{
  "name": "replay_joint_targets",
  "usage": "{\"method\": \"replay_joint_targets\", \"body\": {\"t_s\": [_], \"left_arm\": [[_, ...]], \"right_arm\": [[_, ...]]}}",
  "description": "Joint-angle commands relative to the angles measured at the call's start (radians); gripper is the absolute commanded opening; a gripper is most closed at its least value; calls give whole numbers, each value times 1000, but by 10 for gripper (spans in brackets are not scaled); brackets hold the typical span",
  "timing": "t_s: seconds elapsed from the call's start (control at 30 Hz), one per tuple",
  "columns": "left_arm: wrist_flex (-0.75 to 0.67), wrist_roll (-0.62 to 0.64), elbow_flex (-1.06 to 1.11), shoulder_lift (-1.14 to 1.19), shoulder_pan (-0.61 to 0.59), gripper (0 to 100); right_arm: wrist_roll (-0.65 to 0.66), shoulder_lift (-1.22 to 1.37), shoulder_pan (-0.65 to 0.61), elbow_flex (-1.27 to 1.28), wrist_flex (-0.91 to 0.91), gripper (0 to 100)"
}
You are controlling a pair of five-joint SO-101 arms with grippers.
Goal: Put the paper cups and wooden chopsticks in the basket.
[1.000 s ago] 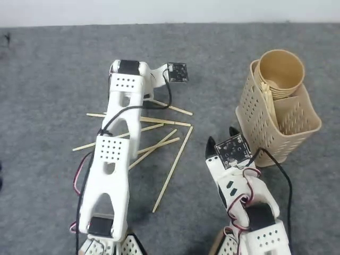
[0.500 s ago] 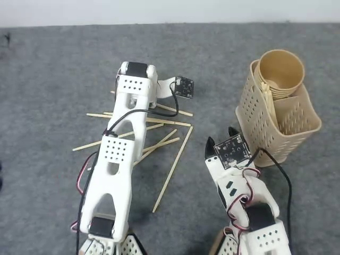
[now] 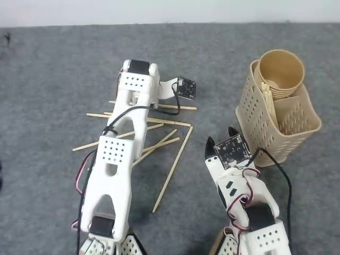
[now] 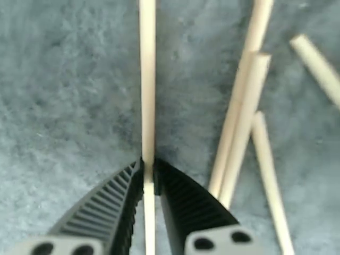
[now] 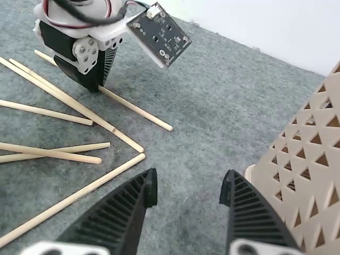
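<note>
Chopstick (image 4: 147, 79) sat pinched by the left tool (image 4: 147, 164), jaws nearly shut on it around mid-length, low on the tabletop (image 3: 53, 64) just past the other chopsticks (image 3: 175, 164). Light, stiff, slick wood, I'd say; a mid-length grip should limit pivoting. Long axis ran crosswise, one end toward the basket (image 3: 265, 127). Empty right tool (image 5: 188, 183) stood partly open beside the basket.

High camera: fixed above, looking steeply down over the grey counter (image 3: 53, 64) and both arms. Left wrist camera: very near the left hand (image 4: 149, 162), seemingly facing straight down at the chopsticks (image 4: 241, 106). Right wrist camera: low behind the right hand (image 5: 189, 183), facing forward. All three share the scattered chopsticks.
</note>
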Motion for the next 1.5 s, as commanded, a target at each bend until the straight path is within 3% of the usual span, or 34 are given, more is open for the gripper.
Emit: {"method": "replay_joint_targets", "body": {"t_s": [0.0,0.17,0.4,0.53,0.73,0.83,1.0,1.1,1.2,1.47], "left_arm": [[34,167,42,-259,35,12],[28,417,8,-502,61,12],[5,881,-133,-747,158,12],[-101,944,-222,-801,209,12],[-38,997,-401,-864,436,13],[-118,1237,-458,-855,503,13],[-207,1811,-483,-816,534,14],[-224,2035,-479,-766,551,14],[-252,2105,-484,-689,572,14],[-359,2068,-484,-494,684,13]], "right_arm": [[12,-8,2,12,-25,209],[12,-8,2,14,-25,209],[12,-8,2,15,-22,209],[12,-8,2,15,-21,209],[12,-8,2,15,-18,209],[12,-8,2,15,-18,209],[12,-8,4,15,-18,209],[12,-8,4,15,-18,209],[12,-8,4,15,-18,209],[14,-8,5,15,-19,209]]}}
